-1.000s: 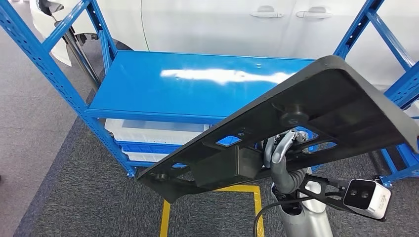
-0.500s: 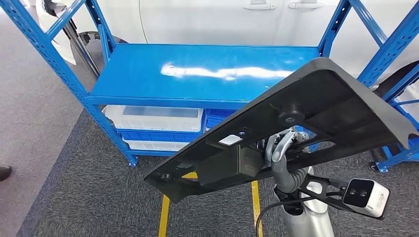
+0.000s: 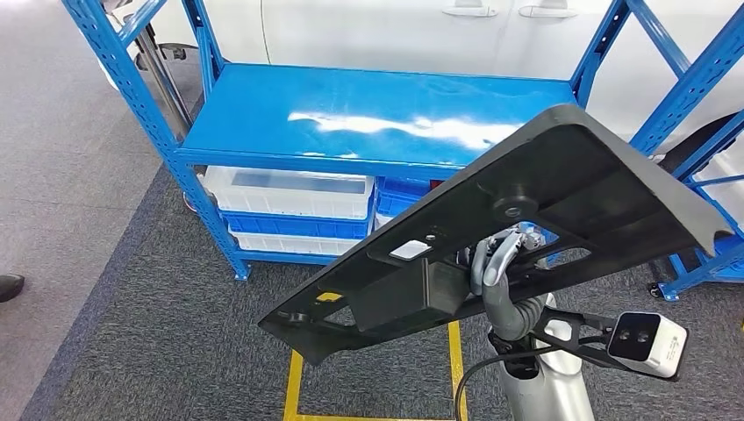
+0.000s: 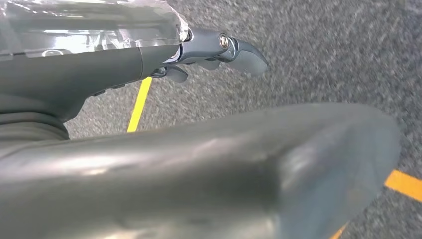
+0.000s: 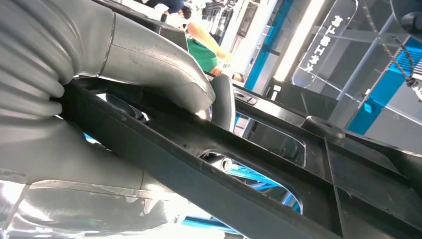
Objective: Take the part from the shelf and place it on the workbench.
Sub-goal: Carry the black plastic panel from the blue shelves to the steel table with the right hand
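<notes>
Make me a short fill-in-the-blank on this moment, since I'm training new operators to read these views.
1. The black part is held by the robot's ____ hand.
2. The shelf frame is painted ____.
3. The line marked on the carpet is ____.
4. The bins sit ____ the blue shelf board.

Missing words: right; blue; yellow; under

Silver arm [image 3: 544, 386], grey ribbed right hand [image 3: 500, 263]
</notes>
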Robot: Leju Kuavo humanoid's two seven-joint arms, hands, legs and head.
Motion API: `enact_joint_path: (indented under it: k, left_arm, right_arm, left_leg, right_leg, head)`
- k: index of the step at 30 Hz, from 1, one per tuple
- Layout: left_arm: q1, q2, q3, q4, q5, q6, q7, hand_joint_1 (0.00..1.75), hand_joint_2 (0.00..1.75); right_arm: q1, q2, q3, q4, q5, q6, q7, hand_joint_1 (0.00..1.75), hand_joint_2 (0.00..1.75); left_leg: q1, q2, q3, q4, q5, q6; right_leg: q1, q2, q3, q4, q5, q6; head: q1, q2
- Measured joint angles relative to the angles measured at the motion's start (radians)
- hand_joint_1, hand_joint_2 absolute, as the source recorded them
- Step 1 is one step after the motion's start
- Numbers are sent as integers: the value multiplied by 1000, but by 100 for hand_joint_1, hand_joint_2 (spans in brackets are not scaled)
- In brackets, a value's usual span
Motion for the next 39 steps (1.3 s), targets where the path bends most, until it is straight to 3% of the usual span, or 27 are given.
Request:
enact_joint_path:
  k: [1,3,5,8,10,11,13,15,16,17,19,20,22,25,27,29,30,31,32,34,36,37,39]
  left_arm:
    - [0,0,3,0,2,10,-6,0,0]
    - [0,-3,8,0,3,25,-22,0,0]
    - [-2,-6,11,0,2,33,-34,0,0]
    - [-3,-7,13,0,-2,34,-41,0,0]
    - [-4,-6,13,0,-7,34,-44,0,0]
    - [-5,-6,13,0,-9,34,-44,0,0]
    - [-4,-7,13,0,-12,29,-45,0,0]
    - [-2,-7,13,0,-16,24,-41,0,0]
    - [-1,-7,13,0,-18,23,-38,0,0]
    - [0,-6,13,0,-20,22,-34,0,0]
    - [1,-6,13,0,-21,22,-28,0,0]
    - [1,-6,13,0,-22,22,-26,0,0]
    - [3,-6,13,0,-23,23,-25,0,0]
    - [2,-6,13,0,-25,23,-21,0,0]
    - [1,-6,13,0,-28,24,-15,0,0]
    - [2,-4,13,0,-33,28,-9,0,0]
    - [3,-3,13,0,-36,31,-8,0,0]
    - [3,-1,13,0,-38,33,-9,0,0]
    - [2,2,13,0,-39,34,-11,0,0]
    - [0,9,13,0,-39,34,-17,0,0]
    - [-2,21,13,0,-37,34,-22,0,0]
    - [-3,28,13,0,-36,33,-24,0,0]
    - [-5,41,13,0,-33,31,-26,0,0]
  right_arm:
    - [0,0,0,3,0,-1,0,171,175]
    - [-1,0,0,6,0,-2,0,171,175]
    - [-3,0,-2,6,-1,-2,0,171,175]
    - [-4,0,-4,7,-4,-2,0,171,175]
    - [-8,1,-5,8,-4,-2,0,171,175]
    - [-10,1,-5,8,-4,-2,0,171,175]
    - [-13,1,-6,10,-4,-1,0,171,175]
    - [-11,1,-8,13,-7,7,0,171,175]
    - [-11,1,-10,16,-10,12,0,171,175]
    - [-11,1,-11,17,-12,17,0,171,175]
    - [-12,1,-12,20,-14,23,0,171,175]
    - [-13,1,-12,21,-14,25,0,171,175]
    - [-14,1,-12,23,-14,27,0,171,175]
    - [-14,2,-14,25,-12,29,0,171,175]
    - [-15,2,-16,27,-6,27,0,171,175]
    - [-13,2,-16,29,10,18,0,171,175]
    - [-10,2,-16,29,19,12,0,171,175]
    - [-7,3,-18,29,27,6,0,171,175]
    - [-6,4,-21,29,32,2,0,171,175]
    - [-5,7,-30,25,37,-1,0,171,175]
    - [-5,12,-42,14,44,-3,0,171,175]
    - [-5,16,-50,8,48,-4,0,171,175]
    - [-2,21,-65,-5,54,-6,-1,171,175]
  left_leg:
    - [-1,0,-4,5,1,0]
    - [-3,-1,-9,14,-1,-3]
    - [-7,-2,-16,22,-2,-10]
    - [-8,0,-24,23,0,-25]
    - [-7,-2,-33,44,-18,-35]
    - [-6,-3,-50,82,-42,-40]
    - [0,-3,-110,210,-105,-50]
    - [4,-3,-156,303,-128,-56]
    - [6,-4,-153,296,-111,-57]
    - [8,-7,-131,248,-77,-56]
    - [11,-33,-65,107,-12,-51]
    - [12,-47,-43,58,3,-48]
    - [9,-57,-32,27,4,-41]
    - [12,-34,-33,17,15,-22]
    - [15,-16,-34,10,23,-10]
    - [10,2,-37,10,24,-5]
    - [8,11,-39,11,24,-5]
    - [6,21,-39,13,24,-5]
    - [4,29,-39,14,23,-5]
    - [0,45,-37,16,20,-7]
    - [-5,58,-35,17,17,-14]
    - [-7,65,-34,17,16,-19]
    - [-7,78,-34,17,13,-30]
  right_leg:
    - [0,0,21,-25,17,-2]
    - [2,0,99,-153,69,-12]
    - [7,0,151,-254,91,-23]
    - [10,2,153,-275,91,-35]
    - [5,1,155,-284,96,-45]
    - [2,0,156,-289,99,-50]
    - [1,0,154,-290,101,-54]
    - [1,6,152,-289,102,-54]
    - [1,11,152,-288,103,-53]
    - [1,17,152,-286,103,-52]
    - [1,31,151,-283,105,-46]
    - [2,39,147,-281,107,-41]
    - [1,55,138,-281,114,-28]
    - [-1,62,126,-274,113,-9]
    - [-1,37,90,-196,64,-3]
    - [-1,16,28,-62,1,1]
    - [-2,13,6,-14,-13,1]
    - [-1,10,3,-2,-9,0]
    - [-1,7,21,-31,12,-2]
    - [4,-20,94,-165,68,-13]
    - [13,-45,145,-266,97,-27]
    - [16,-48,151,-284,97,-33]
    - [15,-28,148,-287,103,-42]
  head:
    - [0,0]
    - [0,0]
    - [0,0]
    - [0,0]
    - [0,0]
    - [0,0]
    - [0,0]
    - [0,0]
    - [0,0]
    - [0,0]
    - [0,0]
    - [0,0]
    - [0,0]
    - [0,0]
    - [0,0]
    - [0,0]
    - [0,0]
    - [0,0]
    - [0,0]
    - [0,0]
    - [0,0]
    - [0,0]
    - [0,0]
